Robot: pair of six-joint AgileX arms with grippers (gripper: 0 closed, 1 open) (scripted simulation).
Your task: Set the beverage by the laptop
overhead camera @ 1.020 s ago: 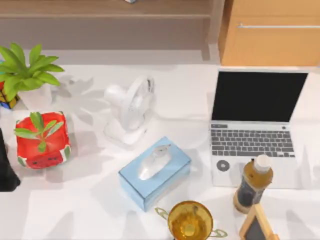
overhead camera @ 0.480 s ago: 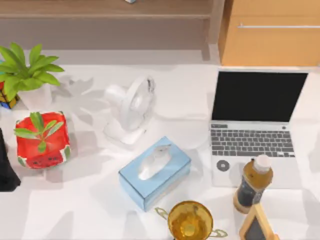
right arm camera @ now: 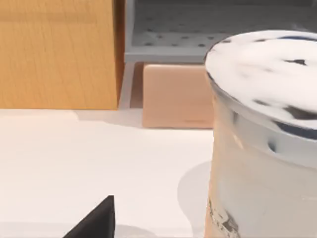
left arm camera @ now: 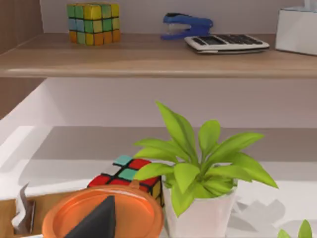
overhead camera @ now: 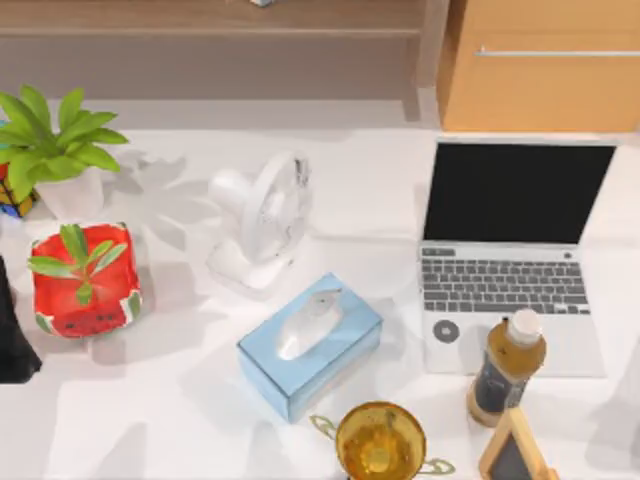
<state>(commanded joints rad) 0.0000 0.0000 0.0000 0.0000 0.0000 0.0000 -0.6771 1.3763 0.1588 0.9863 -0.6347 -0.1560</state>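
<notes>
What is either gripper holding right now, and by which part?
Nothing is held. The bottle stands free at the laptop's front edge, and no gripper is on it.

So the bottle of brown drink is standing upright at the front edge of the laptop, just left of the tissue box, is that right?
Not quite. In the top view the beverage does stand upright at the laptop's front edge, but it is to the right of the blue tissue box, not left of it.
</notes>
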